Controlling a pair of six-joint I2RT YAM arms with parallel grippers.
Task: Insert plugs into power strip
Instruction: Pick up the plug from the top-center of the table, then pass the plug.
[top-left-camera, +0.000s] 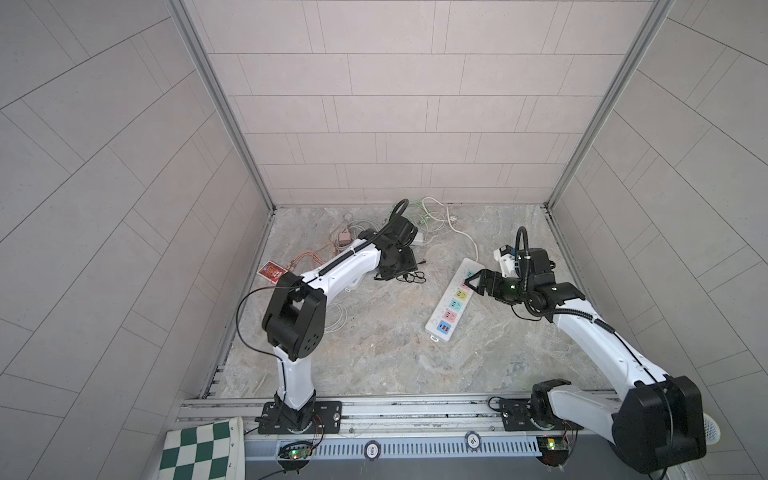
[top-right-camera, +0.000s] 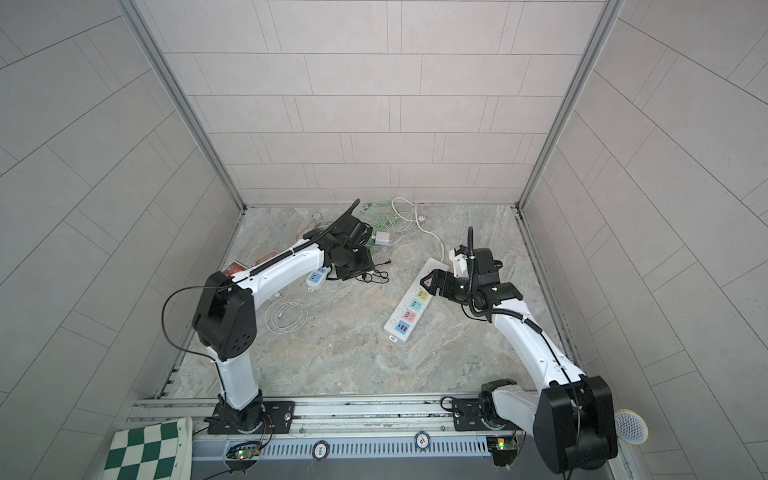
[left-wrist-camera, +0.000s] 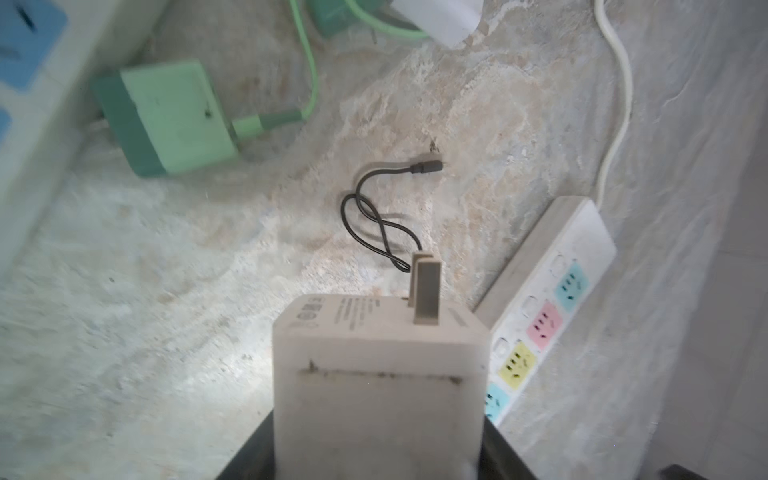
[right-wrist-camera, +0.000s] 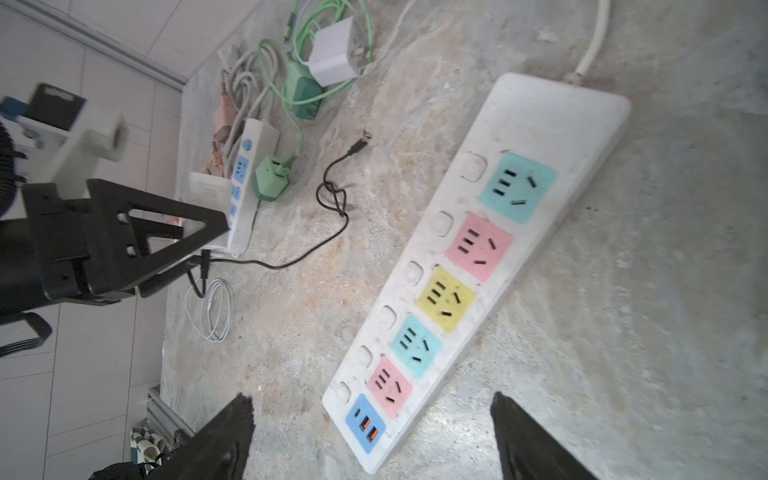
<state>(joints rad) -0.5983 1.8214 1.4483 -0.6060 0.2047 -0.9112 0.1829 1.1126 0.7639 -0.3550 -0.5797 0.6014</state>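
My left gripper (left-wrist-camera: 378, 451) is shut on a white plug (left-wrist-camera: 378, 374). Its prongs (left-wrist-camera: 426, 291) point away from the wrist, and a thin black cable (left-wrist-camera: 374, 216) trails from it across the table. In both top views this gripper (top-left-camera: 395, 266) (top-right-camera: 349, 266) is just left of centre, among the loose plugs. The white power strip (top-left-camera: 451, 307) (right-wrist-camera: 498, 232), with coloured sockets, lies at an angle right of centre. My right gripper (right-wrist-camera: 372, 409) (top-left-camera: 471, 282) hovers open over the strip with nothing between its fingers. Mint green plugs (left-wrist-camera: 178, 116) (right-wrist-camera: 272, 176) and a white plug (right-wrist-camera: 334, 54) lie loose.
A small white strip with blue sockets (top-right-camera: 318, 277) (right-wrist-camera: 245, 178) lies beside the left arm. A pink plug (top-left-camera: 343, 238) and tangled cables sit at the far left. Also there are a red card pack (top-left-camera: 272, 271), a coiled white cable (top-right-camera: 286, 316) and a checkered mat (top-left-camera: 199, 451) off the front edge.
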